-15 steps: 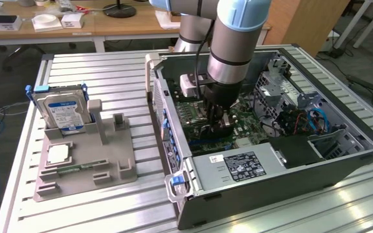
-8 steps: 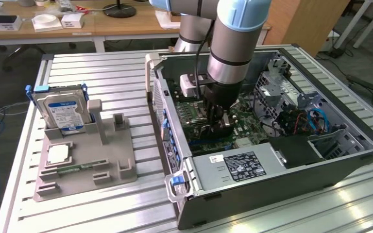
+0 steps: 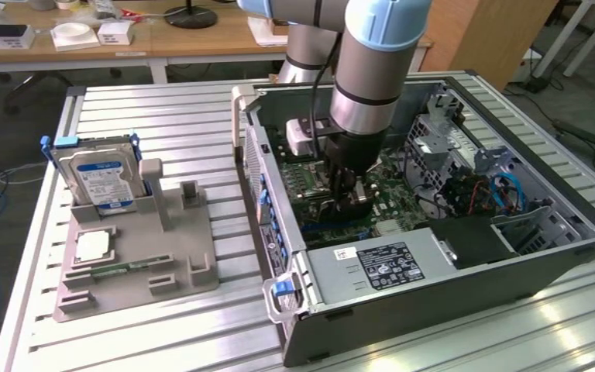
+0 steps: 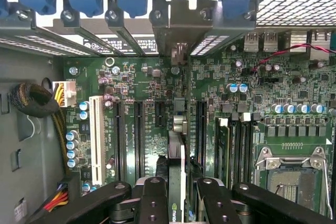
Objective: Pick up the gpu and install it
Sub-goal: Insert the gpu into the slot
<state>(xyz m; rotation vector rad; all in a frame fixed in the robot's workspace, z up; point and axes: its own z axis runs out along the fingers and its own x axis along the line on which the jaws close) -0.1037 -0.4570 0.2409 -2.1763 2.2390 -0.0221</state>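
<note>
One table (image 3: pixel 153 124) of aluminium slats, carrying, from the exterior view's left to its right:

1. Grey fixture (image 3: pixel 137 267), near the table's edge at the exterior view's left. It holds the hard drive (image 3: pixel 99 180) upright at its far end, with a square chip (image 3: pixel 91 246) and a narrow green memory stick (image 3: pixel 122 269) lying flat nearer the camera.

2. Computer case (image 3: pixel 432 287), side panel off, on the table's half at the exterior view's right, just beside the fixture. The motherboard (image 4: pixel 142 85) lies exposed inside.

3. Gripper (image 3: pixel 347 203), lowered into the case over the motherboard. In the wrist view its black fingers (image 4: pixel 153 203) pinch the gpu (image 4: pixel 177 150), which is seen edge-on. The card stands upright among the long black expansion slots, with its bracket end toward the rear slot covers. Whether its bottom edge already touches a slot cannot be told.

4. Empty processor socket (image 4: pixel 294 171), well apart from the card.

Step in hand, by judgement: installing; the pickup is done. Seating likely calls for the card's edge kept in line with its slot, the bracket meeting the rear opening, and a straight, even press without tilt.
</note>
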